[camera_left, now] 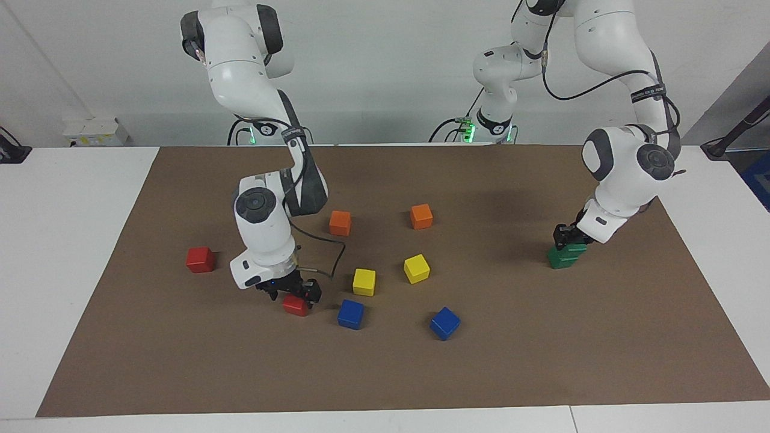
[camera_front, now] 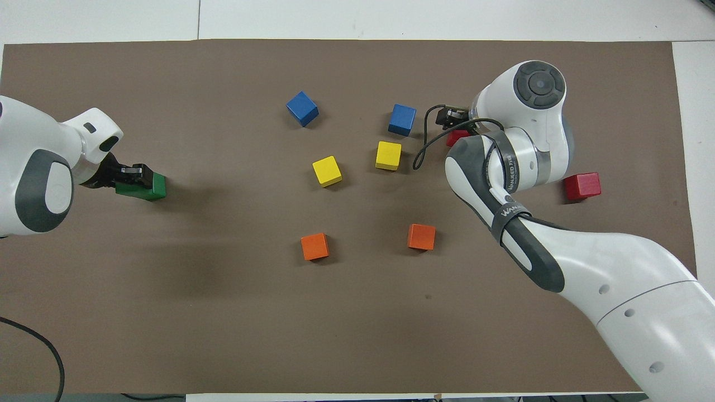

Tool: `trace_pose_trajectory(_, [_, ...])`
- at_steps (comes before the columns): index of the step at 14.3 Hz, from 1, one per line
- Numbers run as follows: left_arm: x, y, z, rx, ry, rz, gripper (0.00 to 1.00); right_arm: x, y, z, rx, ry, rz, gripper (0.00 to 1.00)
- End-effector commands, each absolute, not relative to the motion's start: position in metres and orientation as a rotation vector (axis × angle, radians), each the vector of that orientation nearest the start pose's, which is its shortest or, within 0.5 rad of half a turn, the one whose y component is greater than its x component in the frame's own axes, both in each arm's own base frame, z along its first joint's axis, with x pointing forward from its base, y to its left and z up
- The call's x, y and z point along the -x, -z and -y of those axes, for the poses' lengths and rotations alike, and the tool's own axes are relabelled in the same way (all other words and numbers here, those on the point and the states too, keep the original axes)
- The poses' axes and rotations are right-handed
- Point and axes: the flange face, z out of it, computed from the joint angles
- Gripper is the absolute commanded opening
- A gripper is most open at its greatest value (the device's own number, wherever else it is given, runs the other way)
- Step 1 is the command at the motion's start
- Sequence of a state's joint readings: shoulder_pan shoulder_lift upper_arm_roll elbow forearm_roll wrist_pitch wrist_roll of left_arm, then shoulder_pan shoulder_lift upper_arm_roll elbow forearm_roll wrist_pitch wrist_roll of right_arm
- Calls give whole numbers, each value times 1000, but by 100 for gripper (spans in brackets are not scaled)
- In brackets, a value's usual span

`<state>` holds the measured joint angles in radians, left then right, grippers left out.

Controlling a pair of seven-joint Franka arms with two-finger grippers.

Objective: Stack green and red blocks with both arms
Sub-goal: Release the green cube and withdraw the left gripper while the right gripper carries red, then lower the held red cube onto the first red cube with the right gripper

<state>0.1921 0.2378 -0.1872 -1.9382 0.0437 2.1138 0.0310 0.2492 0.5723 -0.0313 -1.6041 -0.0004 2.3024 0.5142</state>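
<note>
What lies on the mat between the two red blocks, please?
Only bare brown mat separates the free red block from the red block under the right hand; the facing view shows it, under the raised right arm.

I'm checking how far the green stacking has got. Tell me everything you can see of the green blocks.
The green blocks are two dark green glossy cubes, one on the other, the top one slightly offset. The stack stands on the brown mat toward the left arm's end of the table. The left tool is down at the upper cube; whether it grips it cannot be told.

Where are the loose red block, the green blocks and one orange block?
Loose red block [camera_left: 200,259]: facing view, front face.
Green blocks [camera_left: 566,255]: facing view, front face of the stack.
Orange block [camera_front: 315,246]: overhead view, top face.
</note>
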Motion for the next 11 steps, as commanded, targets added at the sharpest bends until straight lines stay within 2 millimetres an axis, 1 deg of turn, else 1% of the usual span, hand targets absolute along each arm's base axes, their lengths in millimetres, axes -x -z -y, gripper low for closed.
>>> trace_pose_trajectory(1, [-590, -369, -7, 3156, -64, -97, 100, -690, -305, -154, 3044, 201, -492, 95])
trace_pose_trajectory(2, [-590, -375, -5, 3155, -55, -94, 100, -690, -303, -153, 3044, 196, -496, 90])
trace_pose_trajectory(3, [-589, -383, -2, 3153, -59, -99, 100, -689, -302, -153, 3044, 193, -498, 79])
trace_pose_trajectory(5, [-589, -433, -10, 3144, -70, -82, 100, -686, -296, -154, 3035, 205, -521, 41])
trace_pose_trajectory(6, [-588, -460, -11, 3139, -112, -80, 100, -686, -294, -154, 3030, 213, -524, 16])
trace_pose_trajectory(7, [-587, -488, -7, 3134, -141, -92, 100, -686, -294, -154, 3030, 213, -525, 0])
trace_pose_trajectory(8, [-582, -517, -5, 3130, -144, -97, 100, -686, -296, -154, 3031, 211, -525, 0])
trace_pose_trajectory(9, [-572, -544, -4, 3123, -126, -95, 100, -686, -298, -152, 3037, 199, -522, 0])
trace_pose_trajectory(10, [-561, -562, -1, 3118, -108, -98, 100, -686, -305, -149, 3050, 183, -509, 0])
trace_pose_trajectory(11, [-553, -573, 5, 3113, -99, -104, 100, -685, -312, -141, 3080, 146, -478, 0])
